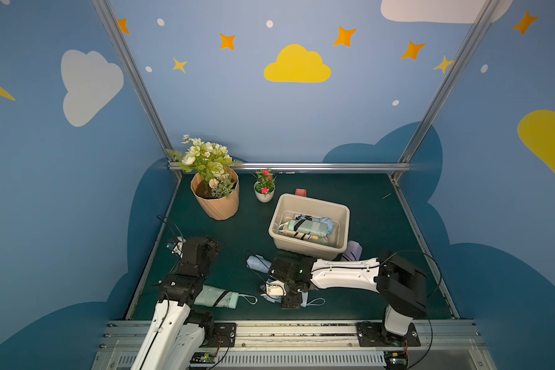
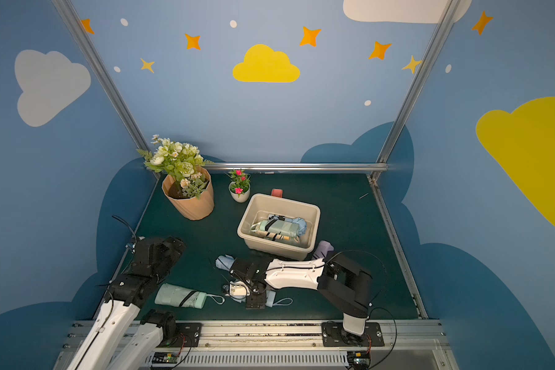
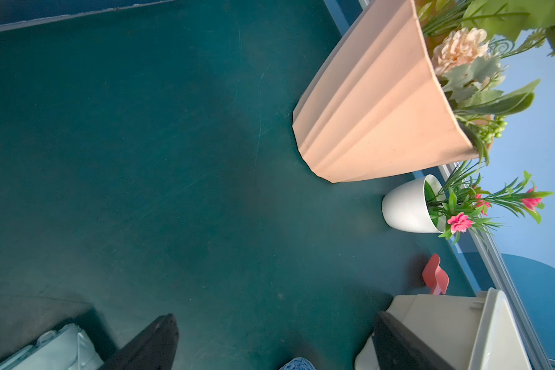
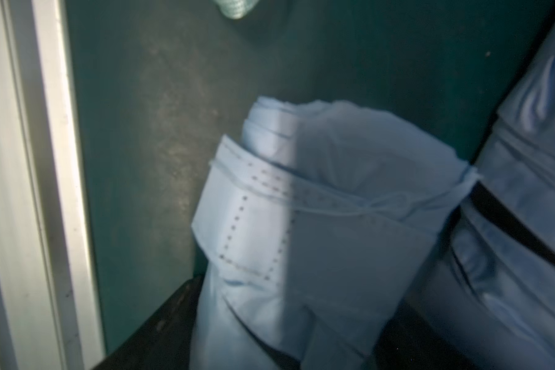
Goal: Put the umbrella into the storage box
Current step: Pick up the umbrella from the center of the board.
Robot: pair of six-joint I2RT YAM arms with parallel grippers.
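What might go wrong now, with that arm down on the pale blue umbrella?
1. The right gripper sits away from the handle end of the light blue umbrella, on soft fabric; the long end may droop or slip out when lifted.
2. The storage box already holds a pile of umbrellas, so this one may perch high or roll off.
3. Its wrist loop could snag on the box rim.

Both top views: high behind the arm bases, tilted down over the dark green tabletop mat; near-identical framing, whole scene shared; left wrist cam low, facing the peach faceted plastic flower pot; right wrist cam right up against the pale blue folded fabric umbrella.
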